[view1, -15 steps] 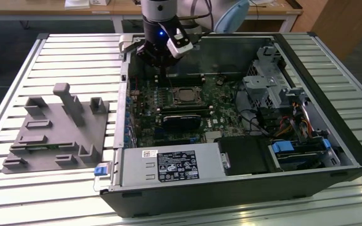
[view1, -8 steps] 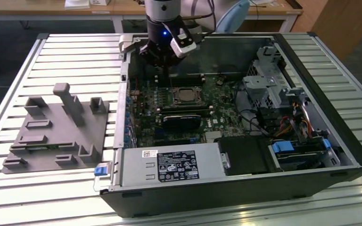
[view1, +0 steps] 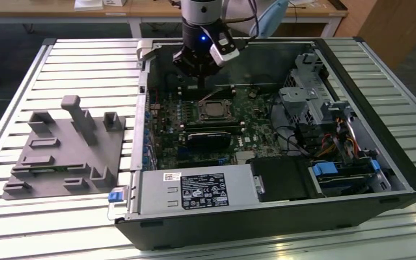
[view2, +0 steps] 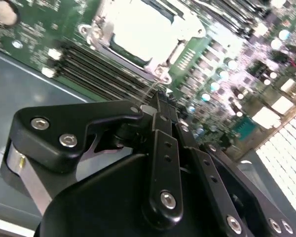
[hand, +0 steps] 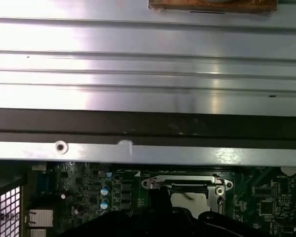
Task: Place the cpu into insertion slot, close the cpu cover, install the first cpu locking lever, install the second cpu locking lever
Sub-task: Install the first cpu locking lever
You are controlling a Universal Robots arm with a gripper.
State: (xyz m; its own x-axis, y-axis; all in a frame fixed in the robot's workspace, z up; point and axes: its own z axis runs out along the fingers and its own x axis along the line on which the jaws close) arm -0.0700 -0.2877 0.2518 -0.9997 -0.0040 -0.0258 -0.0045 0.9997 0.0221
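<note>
The claw (view2: 160, 101), narrow and seemingly empty, hovers beside the cpu cover (view2: 101, 34); this thin, stiff frame is best pressed at its rim.

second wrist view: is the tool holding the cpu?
No, the cpu lies flat on the motherboard inside the window of the cpu cover, apart from the tool.

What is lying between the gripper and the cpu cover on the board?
In the second wrist view, long narrow dark memory slots run side by side between the gripper and the cpu cover.
</note>
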